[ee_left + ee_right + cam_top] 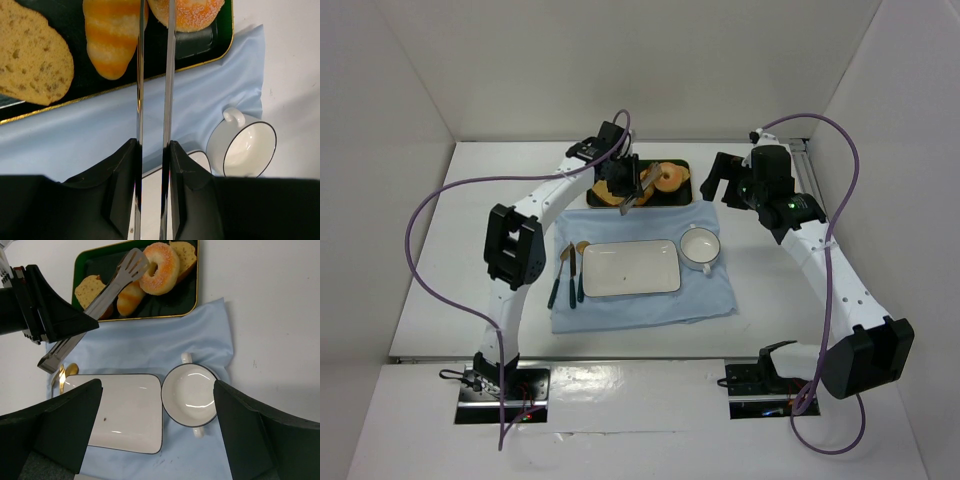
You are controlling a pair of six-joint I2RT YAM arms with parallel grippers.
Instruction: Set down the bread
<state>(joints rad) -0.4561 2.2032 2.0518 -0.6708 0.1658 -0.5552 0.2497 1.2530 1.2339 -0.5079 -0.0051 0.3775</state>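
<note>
One step under way, none finished.

- **Bread:** the small round ring-shaped golden-brown bread (pixel 160 267) sits on the dark green gold-rimmed rectangular tray (pixel 172 302) at the far side of the table. It is just beside the striped oblong golden roll (pixel 131 299). It does not look lifted.
- **Left gripper:** the left gripper (pixel 152 150) is clamped on the long steel tongs (pixel 107 287).
- **Tongs:** the arms are squeezed nearly parallel with a narrow gap between them. The head overlaps the bread's left edge in the right wrist view, and the tips run out of frame in the left wrist view. I cannot tell whether the bread is pinched or only touched.
- **Right gripper:** the right gripper (pixel 160 440) hangs over the setting with its jaws wide and nothing in them.
- **Plate:** the white rectangular plate (pixel 125 415) on the pale blue cloth (pixel 150 345) carries no food. My guess is that it is the destination.

Left to do, by my judgement: confirm the grasp, lift, carry to the plate, release.
</note>
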